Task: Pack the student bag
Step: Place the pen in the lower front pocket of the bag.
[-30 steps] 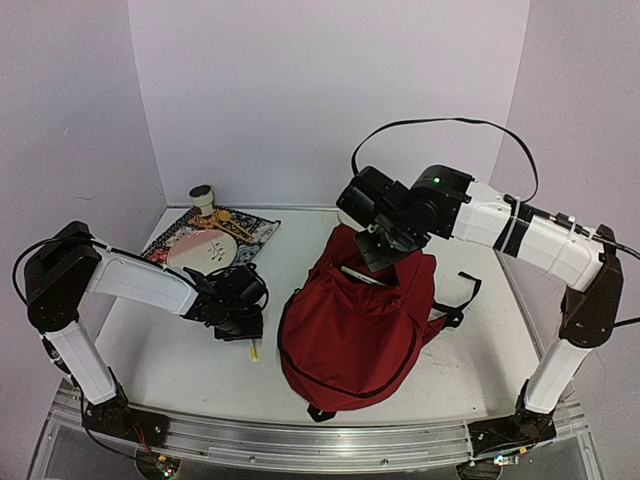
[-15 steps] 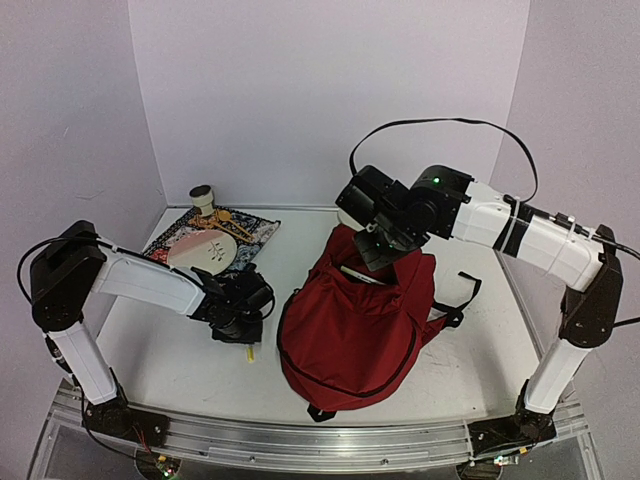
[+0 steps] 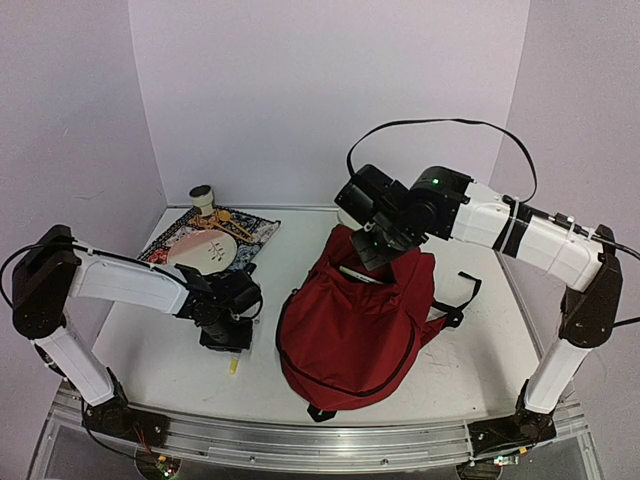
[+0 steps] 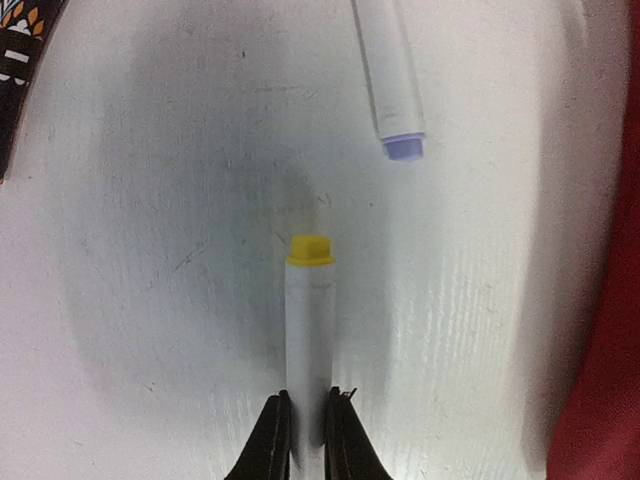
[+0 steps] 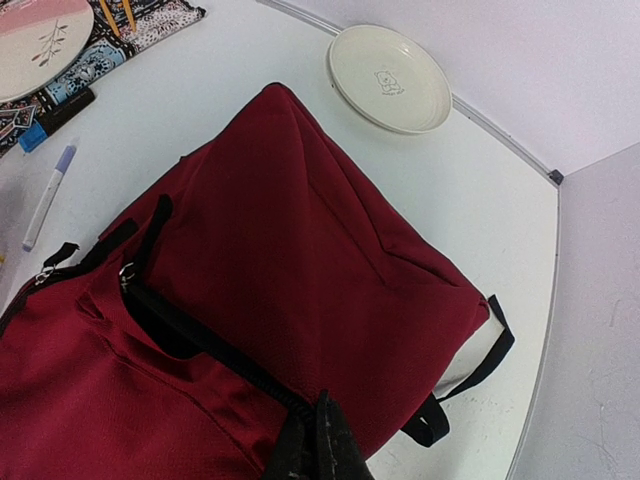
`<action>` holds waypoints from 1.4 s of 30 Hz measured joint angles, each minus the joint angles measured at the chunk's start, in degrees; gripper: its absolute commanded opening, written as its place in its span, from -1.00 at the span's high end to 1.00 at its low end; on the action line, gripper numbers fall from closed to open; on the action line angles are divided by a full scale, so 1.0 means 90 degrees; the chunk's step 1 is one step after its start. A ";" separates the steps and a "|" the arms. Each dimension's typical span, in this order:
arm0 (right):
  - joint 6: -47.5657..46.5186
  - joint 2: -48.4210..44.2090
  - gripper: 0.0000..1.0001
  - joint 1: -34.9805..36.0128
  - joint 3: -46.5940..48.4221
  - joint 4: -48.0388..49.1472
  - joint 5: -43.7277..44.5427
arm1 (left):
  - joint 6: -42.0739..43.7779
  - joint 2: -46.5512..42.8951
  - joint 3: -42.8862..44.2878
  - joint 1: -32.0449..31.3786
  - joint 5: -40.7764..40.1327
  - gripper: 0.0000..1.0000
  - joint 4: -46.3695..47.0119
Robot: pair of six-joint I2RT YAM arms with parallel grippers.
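Observation:
The student bag point(image 3: 350, 330) is a dark-red backpack lying in the middle of the table, its black-zippered mouth gaping at the far end. My right gripper point(image 3: 372, 255) hovers over that mouth, shut on the bag's fabric point(image 5: 300, 250) at the zipper edge point(image 5: 320, 440). Left of the bag, my left gripper point(image 3: 225, 335) is low over the table. It is shut on a white marker point(image 4: 308, 340) whose yellow cap point(image 4: 310, 250) points away from the jaws. The yellow tip point(image 3: 234, 366) pokes out toward the near edge.
A second white marker with a purple cap point(image 4: 390, 80) lies just beyond the held one. A patterned cloth point(image 3: 255, 232) at the back left carries a pink plate point(image 3: 202, 250) and a small cup point(image 3: 203, 195). A white dish point(image 5: 390, 78) sits behind the bag.
My left gripper has closed onto the yellow-capped marker and shifted toward the near left with it. The right arm and the bag have stayed put.

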 measured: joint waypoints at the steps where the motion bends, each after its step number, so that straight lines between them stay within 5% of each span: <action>1: -0.0008 0.0000 1.00 0.0000 0.0000 0.0016 -0.0013 | -0.0013 -0.0099 0.0000 0.0009 0.0050 1.00 -0.0058; 10: -0.0104 0.0020 1.00 -0.0002 0.0000 0.0129 -0.0157 | -0.0253 -0.1431 -0.0003 0.0147 0.0350 1.00 0.0016; 19: -0.0214 0.0176 1.00 -0.0002 0.0000 0.0357 -0.0341 | -0.0685 -0.1983 -0.0022 0.0103 0.1552 1.00 0.1402; 30: -0.0390 0.0202 1.00 -0.0002 -0.0006 0.0634 -0.0641 | -0.1109 -0.0791 0.0538 -0.0449 0.2742 1.00 0.3329; 42: -0.0454 0.0202 1.00 -0.0005 -0.0104 0.0914 -0.0950 | -0.1462 0.0212 0.1435 -0.0504 0.2663 1.00 0.4227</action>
